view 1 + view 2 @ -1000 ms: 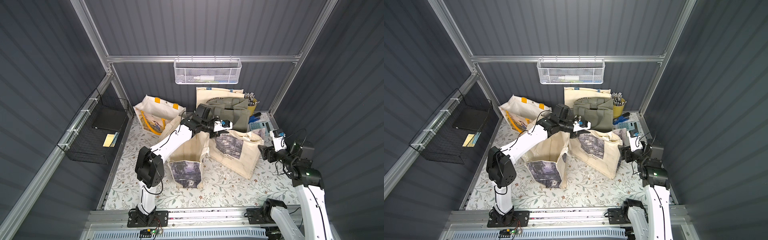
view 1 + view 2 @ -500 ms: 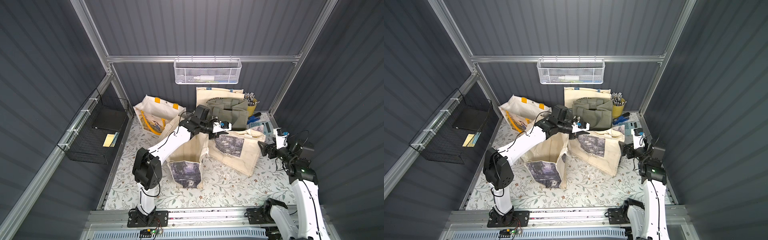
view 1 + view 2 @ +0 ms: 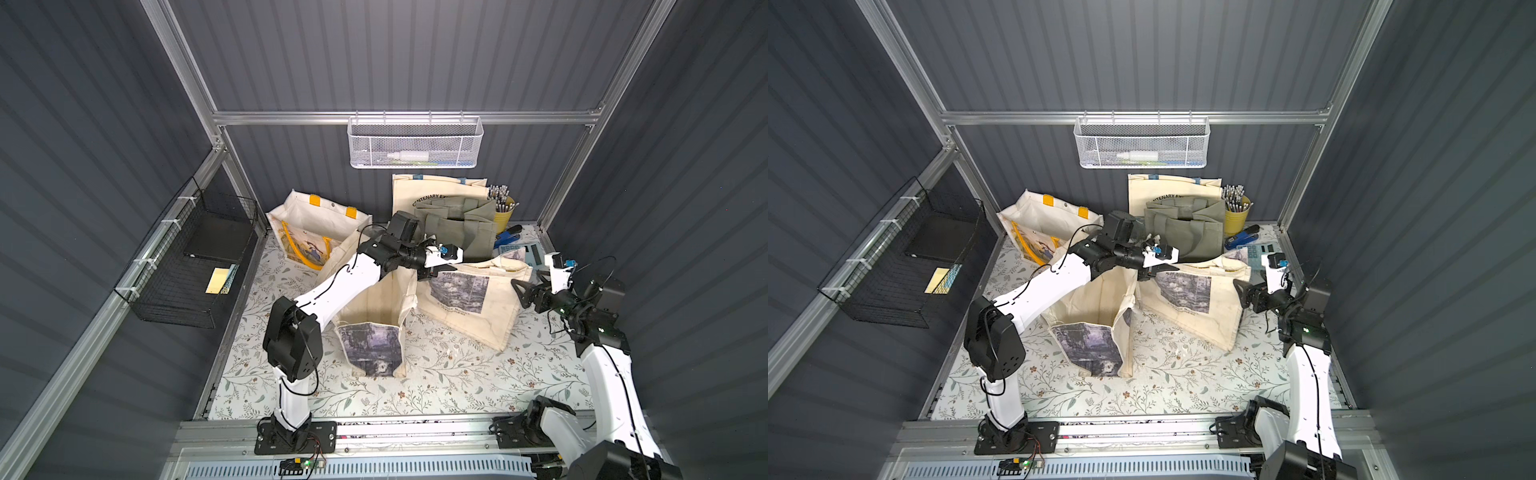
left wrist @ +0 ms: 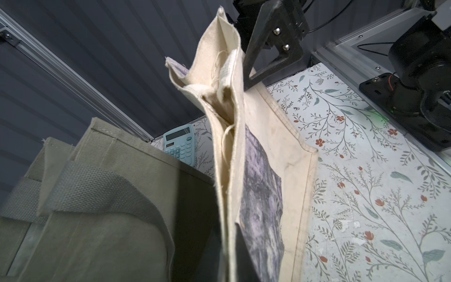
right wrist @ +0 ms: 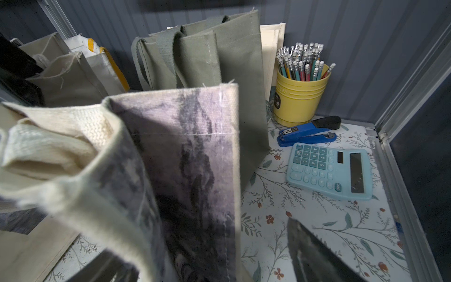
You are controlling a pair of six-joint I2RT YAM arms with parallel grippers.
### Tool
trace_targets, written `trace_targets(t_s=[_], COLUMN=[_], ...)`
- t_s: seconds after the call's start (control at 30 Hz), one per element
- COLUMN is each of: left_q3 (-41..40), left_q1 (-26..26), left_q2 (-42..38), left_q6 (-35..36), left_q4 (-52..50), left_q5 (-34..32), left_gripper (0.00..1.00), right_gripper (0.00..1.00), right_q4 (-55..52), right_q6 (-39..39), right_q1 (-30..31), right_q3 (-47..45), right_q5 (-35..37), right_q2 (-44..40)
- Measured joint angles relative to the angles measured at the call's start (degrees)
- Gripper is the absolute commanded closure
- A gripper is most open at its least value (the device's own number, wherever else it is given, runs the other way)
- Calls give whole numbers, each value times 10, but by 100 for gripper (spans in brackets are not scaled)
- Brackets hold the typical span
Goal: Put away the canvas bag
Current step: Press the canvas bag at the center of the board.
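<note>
Two left fingers (image 4: 241, 255) pinch canvas bag (image 3: 469, 303) rim; right fingers (image 5: 314, 251) spread beside

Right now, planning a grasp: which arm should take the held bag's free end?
Likely right: the right gripper is open at that end; the left gripper is shut on the bag's other end.

The cream tote (image 3: 440, 192) (image 3: 1173, 189) at the back wall reads "CENTENARY EX…" in both top views — the rest is covered. The blue stapler (image 5: 307, 135) bears "50"; the calculator (image 5: 329, 171) keys show digits. Small print on the canvas bag (image 3: 469, 305) — too small to read.
</note>
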Motion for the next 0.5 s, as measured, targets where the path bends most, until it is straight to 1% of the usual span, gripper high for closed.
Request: trace_targets(t_s=[0.17, 0.37, 0.43, 0.5], left_q3=[-14, -17, -17, -17], left_q1=[-5, -5, -5, -6], left_q2=[-18, -21, -21, -21], left_q6=[0, 0, 0, 0], left_q4=[-2, -5, -5, -4], left_q5=[0, 0, 0, 0], left_gripper=[100, 100, 100, 100], right_gripper=[9, 19, 22, 22], right_q4=[27, 60, 61, 65], right_q6=[5, 16, 16, 17], right_q1=[-12, -18, -18, -19], right_q3=[-4, 1, 1, -4], right_q5=[-17, -85, -101, -107], right_q2=[10, 66, 71, 61])
